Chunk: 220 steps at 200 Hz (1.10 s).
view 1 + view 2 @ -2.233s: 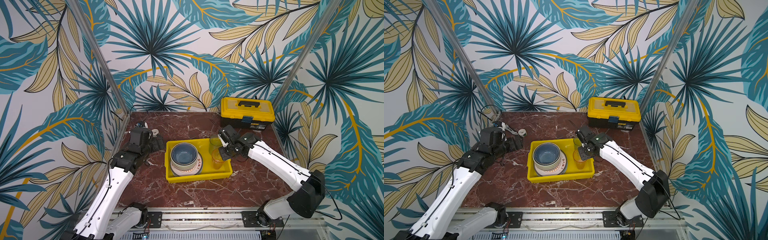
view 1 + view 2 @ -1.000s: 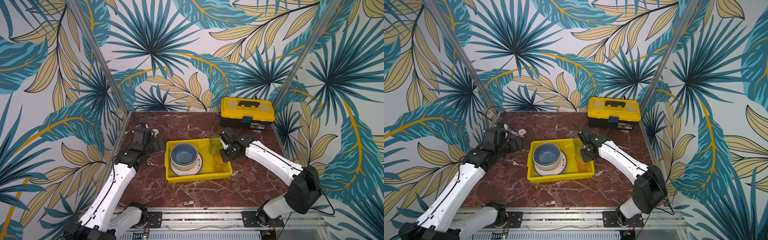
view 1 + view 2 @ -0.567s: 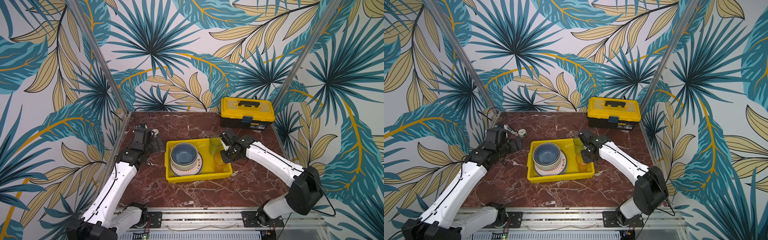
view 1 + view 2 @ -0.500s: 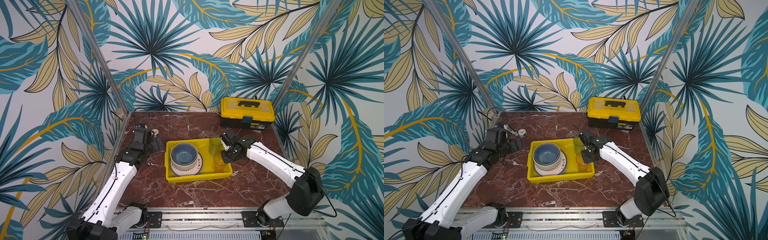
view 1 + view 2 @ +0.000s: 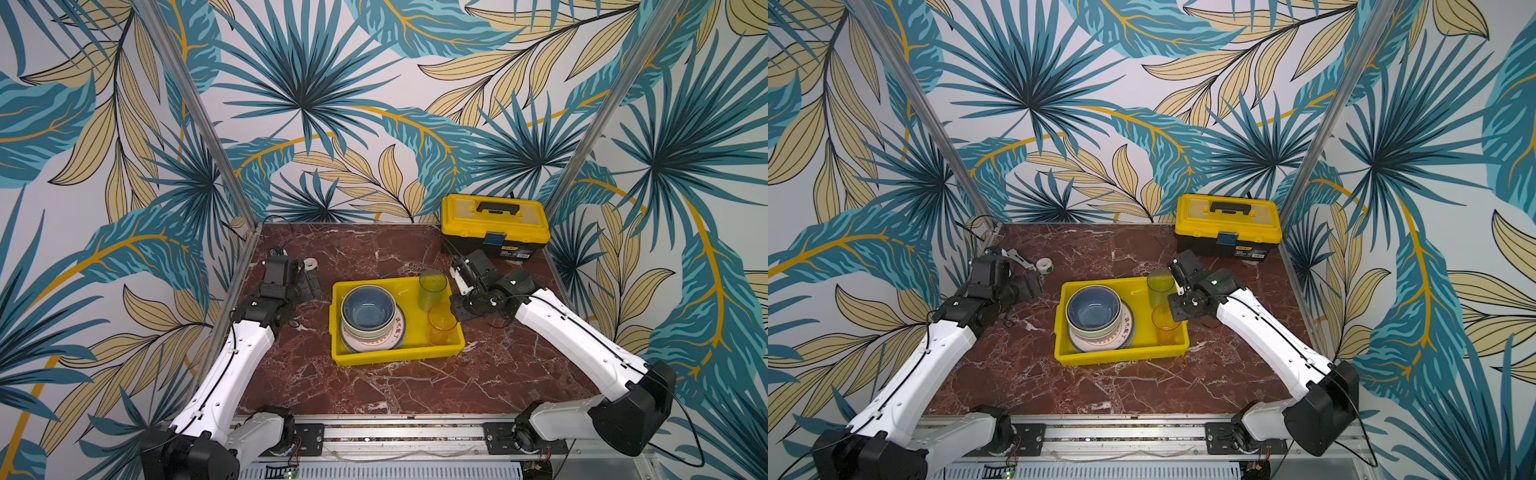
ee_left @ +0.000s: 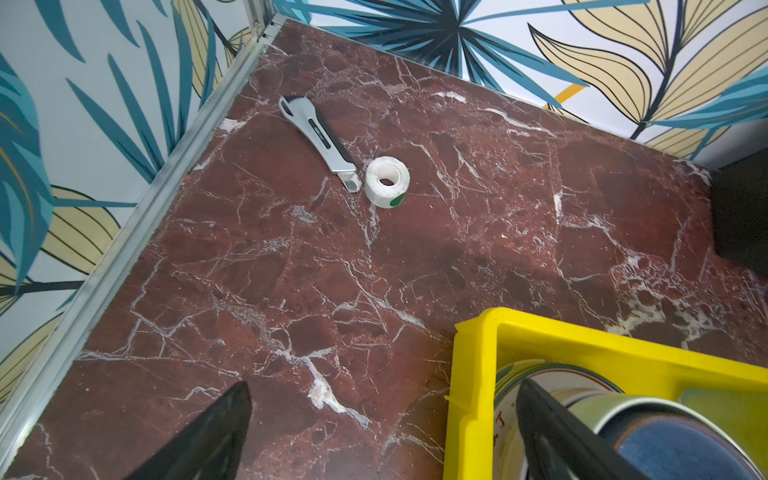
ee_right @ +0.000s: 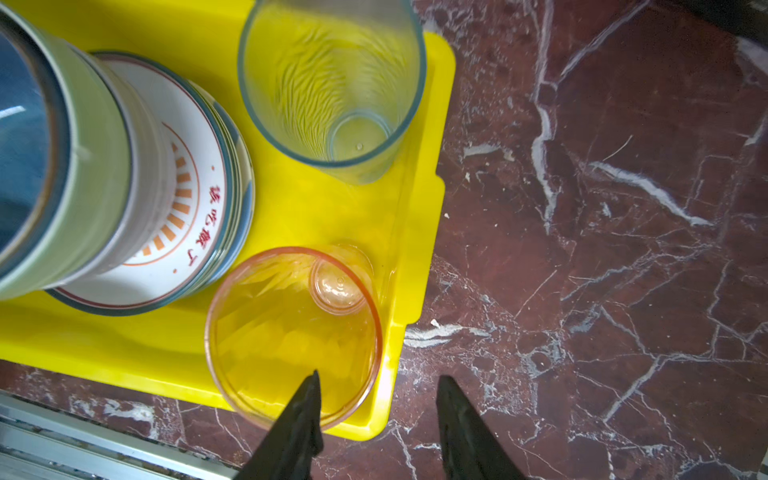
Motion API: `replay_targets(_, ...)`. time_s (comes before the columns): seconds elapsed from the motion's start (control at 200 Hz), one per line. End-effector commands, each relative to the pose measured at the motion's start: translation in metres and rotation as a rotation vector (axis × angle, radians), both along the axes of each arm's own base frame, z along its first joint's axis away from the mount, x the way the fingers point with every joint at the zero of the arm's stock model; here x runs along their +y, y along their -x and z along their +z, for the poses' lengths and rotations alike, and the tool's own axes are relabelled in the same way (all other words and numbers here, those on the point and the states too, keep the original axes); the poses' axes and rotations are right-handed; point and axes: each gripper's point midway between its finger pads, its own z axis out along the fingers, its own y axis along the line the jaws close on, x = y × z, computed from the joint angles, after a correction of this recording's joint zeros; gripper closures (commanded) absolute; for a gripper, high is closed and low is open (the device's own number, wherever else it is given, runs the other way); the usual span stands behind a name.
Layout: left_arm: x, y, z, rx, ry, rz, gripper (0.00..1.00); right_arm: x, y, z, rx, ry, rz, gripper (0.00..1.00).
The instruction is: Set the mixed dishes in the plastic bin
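Robot lab test cell: two white arms [image 5: 232, 365] bolted to aluminium rail [image 5: 399, 432] at front edge of marble-look tabletop [image 5: 374, 386], leaf-print panels [image 5: 353, 137] boxing tabletop's other sides.

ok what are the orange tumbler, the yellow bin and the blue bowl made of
orange tumbler: translucent plastic by the look, faceted wall you can see the bin through. yellow bin: opaque moulded plastic, slightly glossy, flared rim. blue bowl: probably glazed ceramic, shiny highlight inside, though melamine is possible.
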Motion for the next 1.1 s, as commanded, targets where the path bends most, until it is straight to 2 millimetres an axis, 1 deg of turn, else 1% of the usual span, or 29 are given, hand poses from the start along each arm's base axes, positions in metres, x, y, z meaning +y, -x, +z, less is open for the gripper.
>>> replay_targets(0.0, 0.014, -0.012, 0.003, -0.055, -0.061, 0.027, 0.00, -0.015, -0.008, 0.029, -0.092, 0.007, -0.036, 0.38)
replay_targets(0.045, 0.016, -0.015, 0.002, -0.074, -0.080, 0.025, 0.01, -0.020, -0.015, 0.037, -0.136, -0.008, -0.057, 0.33)
replay_targets(0.115, 0.022, -0.020, -0.002, -0.106, -0.109, 0.048, 0.00, -0.032, -0.029, 0.044, -0.197, -0.031, -0.099, 0.26)
replay_targets(0.185, 0.027, -0.024, -0.010, -0.122, -0.132, 0.061, 0.00, -0.046, -0.043, 0.051, -0.255, -0.045, -0.147, 0.21)
replay_targets(0.205, 0.028, -0.024, -0.015, -0.110, -0.143, 0.057, 0.01, -0.050, -0.046, 0.052, -0.270, -0.044, -0.159, 0.19)
replay_targets(0.23, 0.029, -0.028, -0.014, -0.131, -0.150, 0.055, 0.00, -0.055, -0.050, 0.055, -0.291, -0.044, -0.171, 0.18)
replay_targets(0.285, 0.032, -0.031, -0.022, -0.120, -0.168, 0.049, 0.00, -0.066, -0.058, 0.059, -0.339, -0.034, -0.205, 0.13)
replay_targets(0.315, 0.035, -0.033, -0.026, -0.118, -0.174, 0.055, 0.00, -0.071, -0.062, 0.060, -0.363, -0.028, -0.220, 0.08)
replay_targets(0.391, 0.044, -0.037, -0.036, -0.115, -0.177, 0.078, 0.01, -0.090, -0.071, 0.056, -0.419, -0.010, -0.266, 0.01)
replay_targets(0.416, 0.047, -0.039, -0.040, -0.116, -0.177, 0.084, 0.00, -0.097, -0.075, 0.055, -0.443, -0.005, -0.289, 0.00)
replay_targets(0.486, 0.053, -0.041, -0.050, -0.103, -0.184, 0.103, 0.00, -0.120, -0.082, 0.042, -0.478, 0.015, -0.369, 0.00)
replay_targets(0.491, 0.053, -0.041, -0.050, -0.103, -0.186, 0.105, 0.00, -0.121, -0.083, 0.043, -0.486, 0.012, -0.375, 0.00)
replay_targets(0.496, 0.054, -0.041, -0.050, -0.102, -0.187, 0.107, 0.00, -0.123, -0.083, 0.039, -0.481, 0.014, -0.378, 0.00)
replay_targets(0.566, 0.059, -0.043, -0.058, -0.099, -0.210, 0.120, 0.00, -0.144, -0.087, 0.022, -0.511, 0.031, -0.446, 0.00)
replay_targets(0.616, 0.061, -0.043, -0.062, -0.105, -0.229, 0.115, 0.00, -0.156, -0.089, 0.006, -0.527, 0.031, -0.474, 0.00)
replay_targets(0.626, 0.061, -0.043, -0.063, -0.110, -0.231, 0.113, 0.00, -0.158, -0.092, 0.006, -0.547, 0.024, -0.480, 0.00)
replay_targets(0.671, 0.061, -0.044, -0.065, -0.131, -0.242, 0.098, 0.01, -0.169, -0.095, -0.006, -0.569, 0.020, -0.509, 0.00)
replay_targets(0.791, 0.064, -0.045, -0.071, -0.252, -0.263, 0.089, 0.01, -0.199, -0.095, -0.043, -0.572, 0.034, -0.602, 0.00)
replay_targets(0.801, 0.064, -0.046, -0.068, -0.269, -0.265, 0.089, 0.00, -0.201, -0.095, -0.045, -0.575, 0.034, -0.608, 0.00)
replay_targets(0.851, 0.066, -0.045, -0.072, -0.306, -0.279, 0.091, 0.00, -0.210, -0.095, -0.056, -0.591, 0.040, -0.629, 0.00)
replay_targets(0.941, 0.066, -0.047, -0.075, -0.336, -0.291, 0.078, 0.00, -0.220, -0.095, -0.069, -0.623, 0.046, -0.655, 0.00)
replay_targets(1.097, 0.060, -0.057, -0.081, -0.342, -0.263, 0.037, 0.00, -0.220, -0.103, -0.084, -0.678, 0.032, -0.633, 0.00)
